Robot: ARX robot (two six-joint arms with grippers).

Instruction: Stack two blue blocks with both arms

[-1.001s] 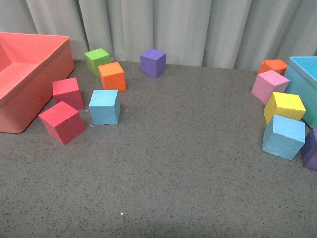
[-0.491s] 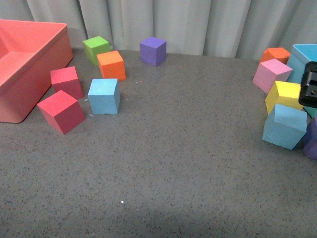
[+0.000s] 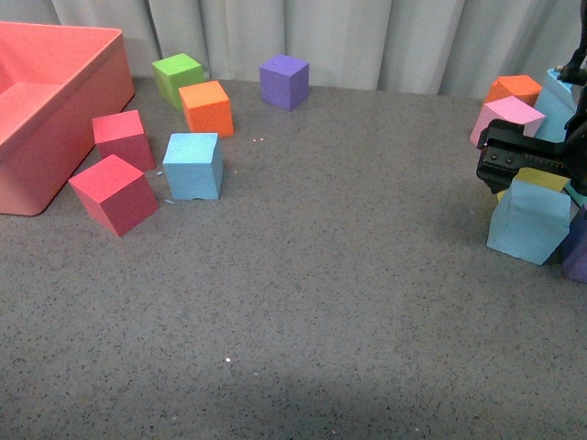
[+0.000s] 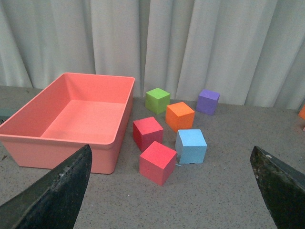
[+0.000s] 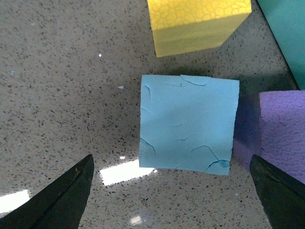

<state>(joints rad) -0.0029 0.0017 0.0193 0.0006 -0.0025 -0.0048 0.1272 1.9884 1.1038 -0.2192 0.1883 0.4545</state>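
Note:
One sky-blue block (image 3: 193, 165) sits on the grey table at the left, by two red cubes; it also shows in the left wrist view (image 4: 191, 146). The other blue block (image 3: 530, 220) sits at the far right, tilted against its neighbours. My right gripper (image 3: 525, 160) hangs just above and behind it. In the right wrist view that block (image 5: 188, 121) lies below the open right gripper (image 5: 174, 191), between the spread fingers and untouched. My left gripper (image 4: 174, 186) is open and empty, well back from the left cubes, and is out of the front view.
A salmon bin (image 3: 55, 119) stands far left, with red (image 3: 115, 192), orange (image 3: 206, 107), green (image 3: 177, 75) and purple (image 3: 283, 81) cubes nearby. At the right are yellow (image 5: 195, 24), pink (image 3: 506, 117), orange and purple (image 5: 281, 129) cubes and a turquoise bin (image 3: 555, 96). A curtain closes the back.
My right arm has come in from the right edge and moved left and down over the right blue block. The cubes have not moved.

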